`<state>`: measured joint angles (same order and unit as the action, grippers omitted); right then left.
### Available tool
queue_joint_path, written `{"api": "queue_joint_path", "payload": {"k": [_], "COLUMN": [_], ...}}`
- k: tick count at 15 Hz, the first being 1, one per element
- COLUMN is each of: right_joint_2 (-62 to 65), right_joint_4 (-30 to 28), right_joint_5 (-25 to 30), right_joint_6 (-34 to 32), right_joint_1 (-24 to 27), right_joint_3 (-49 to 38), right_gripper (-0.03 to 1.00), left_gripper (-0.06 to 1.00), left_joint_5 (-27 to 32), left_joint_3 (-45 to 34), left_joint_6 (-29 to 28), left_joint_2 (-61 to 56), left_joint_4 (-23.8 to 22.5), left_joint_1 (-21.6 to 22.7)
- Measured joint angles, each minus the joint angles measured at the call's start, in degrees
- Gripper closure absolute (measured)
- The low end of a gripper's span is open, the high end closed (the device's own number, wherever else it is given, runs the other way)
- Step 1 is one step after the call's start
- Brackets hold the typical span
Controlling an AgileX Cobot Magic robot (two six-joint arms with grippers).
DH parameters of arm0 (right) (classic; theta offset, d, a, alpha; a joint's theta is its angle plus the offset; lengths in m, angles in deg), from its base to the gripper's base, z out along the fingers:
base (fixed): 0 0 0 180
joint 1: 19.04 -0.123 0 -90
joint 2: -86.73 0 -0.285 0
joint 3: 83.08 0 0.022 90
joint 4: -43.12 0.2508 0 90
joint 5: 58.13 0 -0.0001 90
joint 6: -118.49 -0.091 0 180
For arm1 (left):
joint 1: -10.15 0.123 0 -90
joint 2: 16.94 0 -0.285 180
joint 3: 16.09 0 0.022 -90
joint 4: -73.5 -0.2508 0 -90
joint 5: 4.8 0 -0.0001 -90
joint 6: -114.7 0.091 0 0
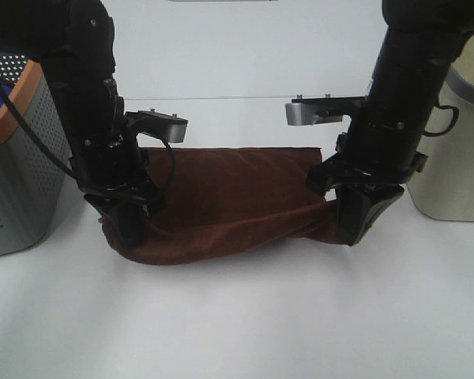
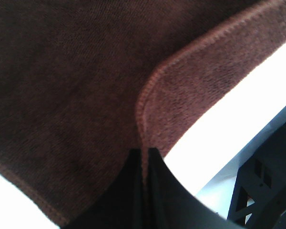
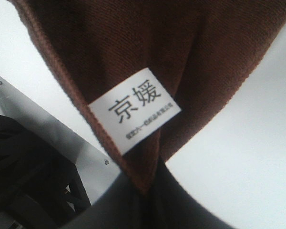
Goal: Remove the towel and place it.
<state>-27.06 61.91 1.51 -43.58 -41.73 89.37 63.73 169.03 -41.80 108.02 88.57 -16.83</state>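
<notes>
The towel (image 1: 237,197) lies on the white desk (image 1: 245,316), slung between the two arms, its long axis running side to side; the far hem lies straight, the near edge sags in a rolled curve. Bare desk opens toward the camera. The left tool (image 1: 130,225) is clamped on its left corner, the right tool (image 1: 355,221) on the corner bearing the white label (image 3: 134,110). A perforated grey basket (image 1: 20,174) stands just left, a pale bin (image 1: 454,158) just right
</notes>
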Motion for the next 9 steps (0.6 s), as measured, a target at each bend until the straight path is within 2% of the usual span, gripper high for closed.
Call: {"api": "queue_joint_path", "payload": {"k": [3,7,9], "right_joint_2": [3.2,3.3,3.3], "right_joint_4": [0.4,2.6,4.5], "right_joint_5": [-2.9,-4.9,-5.2], "right_joint_6": [-0.4,1.1,2.0], "right_joint_1": [0.0,0.0,0.0], "right_joint_3": [-8.3,-11.9,-11.9], "right_gripper": [0.94,0.94,0.83], "left_gripper": [0.94,0.94,0.94], "left_joint_5": [-0.3,0.7,0.8], "left_joint_3": [-2.1,-4.0,-4.0], "left_joint_6": [-0.2,-0.2,0.0], "left_joint_2": [0.0,0.0,0.0], "left_joint_4": [0.0,0.1,0.1], "left_joint_1": [0.0,0.0,0.0]}}
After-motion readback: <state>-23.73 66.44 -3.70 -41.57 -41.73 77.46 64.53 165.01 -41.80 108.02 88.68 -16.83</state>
